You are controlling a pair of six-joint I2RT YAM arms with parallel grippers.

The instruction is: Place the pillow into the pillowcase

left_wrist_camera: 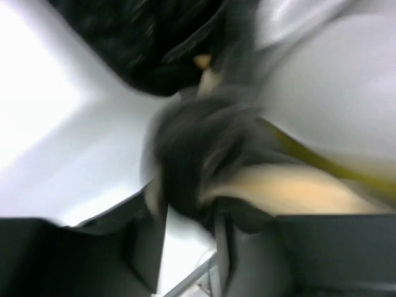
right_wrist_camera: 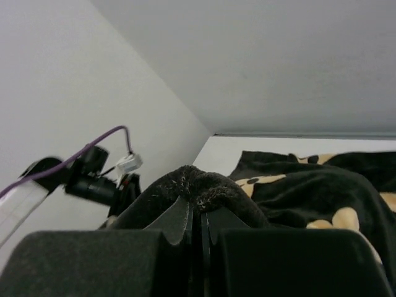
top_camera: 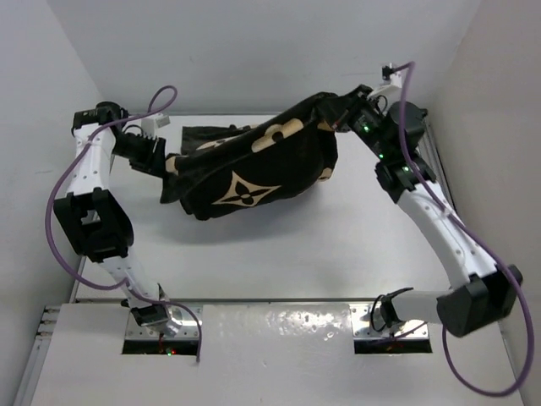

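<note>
The black pillowcase (top_camera: 254, 178) with tan flowers hangs bulging over the back of the table, strung between both arms. My right gripper (top_camera: 338, 118) holds its upper right corner up. In the right wrist view the right gripper (right_wrist_camera: 199, 213) is shut on a fold of the pillowcase (right_wrist_camera: 204, 185). My left gripper (top_camera: 165, 162) sits at the case's left end. The left wrist view is blurred. There the left gripper (left_wrist_camera: 189, 216) has its jaws apart with table showing between them, and bunched pillowcase (left_wrist_camera: 198, 142) lies just past the tips. The white pillow (left_wrist_camera: 334, 93) with its yellow band (left_wrist_camera: 309, 158) shows at the right.
White walls close in the table (top_camera: 279, 254) at the back and both sides. A purple cable (top_camera: 59, 211) loops beside the left arm, and another cable (top_camera: 507, 279) trails by the right arm. A metal rail (top_camera: 439, 169) runs along the right edge.
</note>
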